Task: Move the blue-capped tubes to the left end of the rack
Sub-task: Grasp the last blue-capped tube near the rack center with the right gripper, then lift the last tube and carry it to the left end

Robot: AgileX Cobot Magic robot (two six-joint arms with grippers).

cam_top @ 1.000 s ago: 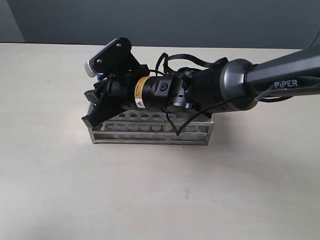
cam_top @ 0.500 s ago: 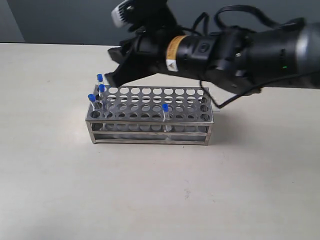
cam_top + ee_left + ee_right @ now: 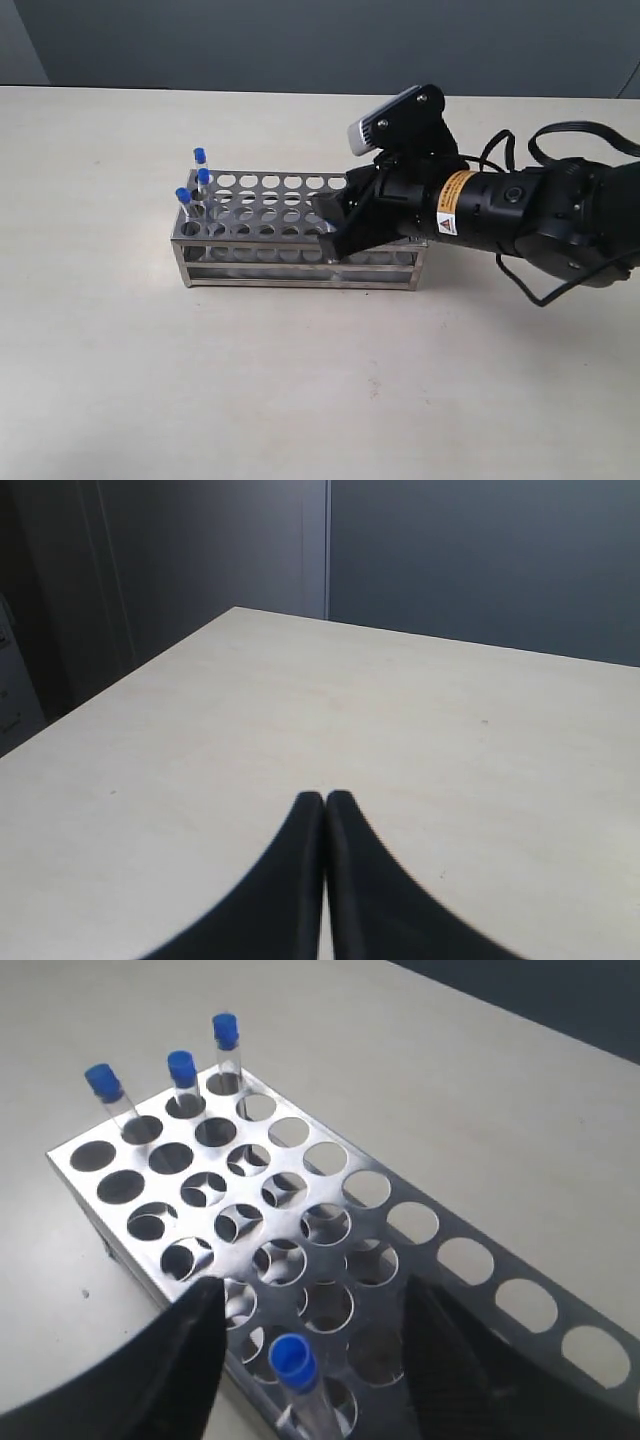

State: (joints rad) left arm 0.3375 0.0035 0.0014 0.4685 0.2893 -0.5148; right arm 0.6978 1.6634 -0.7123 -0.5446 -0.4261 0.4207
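The steel rack [image 3: 270, 207] stands mid-table. Three blue-capped tubes [image 3: 200, 156] [image 3: 203, 177] [image 3: 183, 196] stand in holes at its left end; the right wrist view shows them [image 3: 104, 1082] [image 3: 182, 1067] [image 3: 226, 1031] at the rack's [image 3: 345, 1222] far corner. A fourth blue-capped tube [image 3: 293, 1362] stands in a front-row hole near the middle, hidden in the exterior view behind my right gripper [image 3: 337, 232]. That gripper [image 3: 312, 1290] is open, one finger on each side of this tube's cap, not touching it. My left gripper [image 3: 325, 798] is shut and empty over bare table.
The beige table [image 3: 300, 390] stretches around the rack, with a dark wall behind it. My right arm [image 3: 520, 210] reaches in low from the right, over the rack's right end. The left arm does not show in the exterior view.
My right gripper left the rack's left end, rose above the rack, then swung right and came down around the middle tube. Three tubes now show at the left end.
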